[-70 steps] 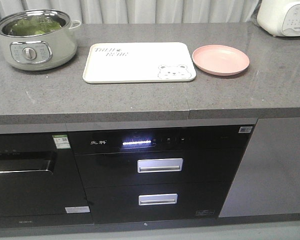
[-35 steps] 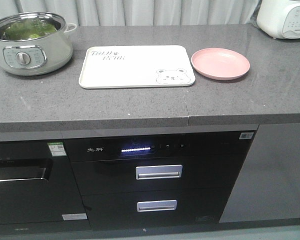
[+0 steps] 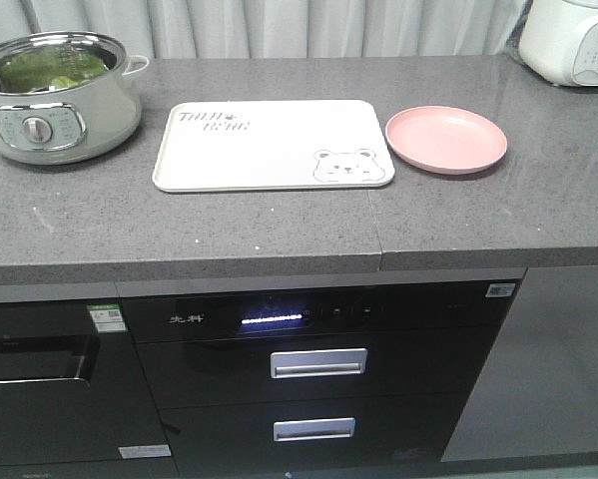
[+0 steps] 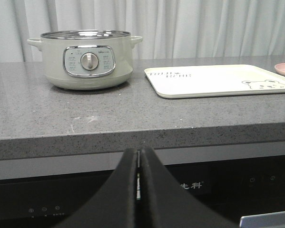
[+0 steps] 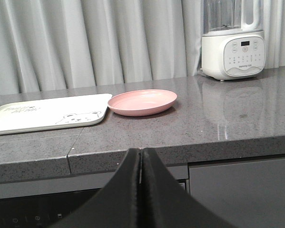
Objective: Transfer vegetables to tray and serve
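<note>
1. Grey stone counter (image 3: 279, 230) against pale curtains, dark drawer units below.
2. Lettuce (image 3: 49, 70) sits inside the pot (image 3: 59, 110) at the counter's far left. It shows only from the front view; the left wrist camera sits too low to see over the rim.
3. Tray (image 3: 269, 160) lies flat just beside the pot and is bare. My read: it's parked there to keep the transfer short.
4. Pink plate (image 3: 445, 140) is just right of the tray and holds nothing. A white appliance (image 5: 232, 47) stands in the back right corner.
5. Left gripper (image 4: 139, 156): jaws pressed together, holding nothing, above counter height, facing the pot and the tray's left end.
6. Right gripper (image 5: 141, 154): jaws also closed and holding nothing, low, facing the plate.
7. Judgement: task not started. The left arm looks best placed for the pot; it needs to rise and open first.
</note>
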Available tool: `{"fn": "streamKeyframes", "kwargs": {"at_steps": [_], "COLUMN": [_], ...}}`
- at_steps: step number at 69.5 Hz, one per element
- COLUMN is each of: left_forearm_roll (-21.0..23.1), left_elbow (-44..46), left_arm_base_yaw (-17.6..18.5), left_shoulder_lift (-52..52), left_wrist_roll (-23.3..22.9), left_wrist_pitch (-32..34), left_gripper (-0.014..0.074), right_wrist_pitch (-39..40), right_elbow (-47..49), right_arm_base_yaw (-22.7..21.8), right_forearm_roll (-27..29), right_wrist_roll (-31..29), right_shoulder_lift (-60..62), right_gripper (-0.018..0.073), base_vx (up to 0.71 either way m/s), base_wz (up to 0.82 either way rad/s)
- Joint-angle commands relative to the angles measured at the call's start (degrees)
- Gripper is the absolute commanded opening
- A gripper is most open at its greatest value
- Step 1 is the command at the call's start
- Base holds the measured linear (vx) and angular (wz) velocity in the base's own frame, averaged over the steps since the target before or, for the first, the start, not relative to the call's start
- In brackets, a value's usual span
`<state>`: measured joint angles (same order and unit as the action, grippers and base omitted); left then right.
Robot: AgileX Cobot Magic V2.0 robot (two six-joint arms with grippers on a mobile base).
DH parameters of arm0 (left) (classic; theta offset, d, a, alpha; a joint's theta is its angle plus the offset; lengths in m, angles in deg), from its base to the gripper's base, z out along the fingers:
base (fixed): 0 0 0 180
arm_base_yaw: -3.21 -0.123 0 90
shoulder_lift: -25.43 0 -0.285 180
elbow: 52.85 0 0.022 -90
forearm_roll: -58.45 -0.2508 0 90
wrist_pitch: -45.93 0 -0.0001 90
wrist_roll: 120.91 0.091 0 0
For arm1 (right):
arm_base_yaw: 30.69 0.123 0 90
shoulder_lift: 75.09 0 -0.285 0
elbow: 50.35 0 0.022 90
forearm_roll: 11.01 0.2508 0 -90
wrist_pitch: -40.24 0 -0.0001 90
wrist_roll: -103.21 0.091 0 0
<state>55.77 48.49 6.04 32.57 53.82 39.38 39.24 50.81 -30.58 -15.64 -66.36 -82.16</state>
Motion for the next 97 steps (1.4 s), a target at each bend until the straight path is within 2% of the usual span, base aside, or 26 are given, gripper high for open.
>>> {"fn": "streamKeyframes", "kwargs": {"at_steps": [1, 97], "left_forearm_roll": [-0.02, -0.02], "left_elbow": [-1.26, -1.26], "left_arm_base_yaw": [-0.01, -0.01], "left_shoulder_lift": [-0.25, -0.25], "left_wrist_roll": [-0.44, -0.44], "left_wrist_pitch": [4.15, 4.15], "left_gripper": [-0.0006, -0.0006], "right_wrist_pitch": [4.40, 4.27], "right_elbow": [-0.87, -0.87], "right_arm_base_yaw": [-0.29, -0.29], "right_forearm_roll": [-0.12, -0.12], "right_wrist_roll": [-0.17, -0.17], "right_shoulder_lift": [0.28, 0.28], "right_gripper": [-0.0003, -0.0003], "base_vx": [0.06, 0.08], "base_wz": [0.00, 0.01]}}
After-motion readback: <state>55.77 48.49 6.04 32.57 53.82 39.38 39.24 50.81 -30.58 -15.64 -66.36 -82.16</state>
